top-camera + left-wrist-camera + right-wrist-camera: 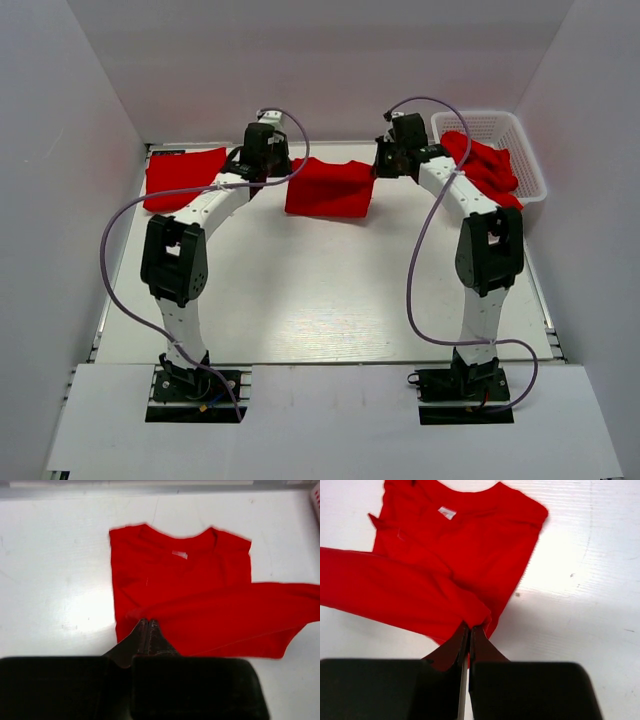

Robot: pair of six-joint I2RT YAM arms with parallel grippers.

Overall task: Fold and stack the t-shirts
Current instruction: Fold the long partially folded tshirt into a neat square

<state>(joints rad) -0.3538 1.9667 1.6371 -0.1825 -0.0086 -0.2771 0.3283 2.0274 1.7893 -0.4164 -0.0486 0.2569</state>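
Observation:
One red t-shirt (328, 188) lies on the white table (300, 290) at the back middle, collar toward the far wall. Its lower part is lifted and drawn over the body. My left gripper (278, 170) is shut on the shirt's left hem corner; the left wrist view shows the closed tips (148, 623) pinching the fold of the shirt (180, 585). My right gripper (384, 163) is shut on the right hem corner; in the right wrist view its tips (471, 627) pinch bunched cloth of the shirt (455, 555). A folded red t-shirt (184, 178) lies at the back left.
A white lattice basket (478, 114) stands at the back right with crumpled red t-shirts (490, 165) in it. Its edge shows in the left wrist view (316, 500). A metal rail (150, 489) runs along the table's far edge below the white walls.

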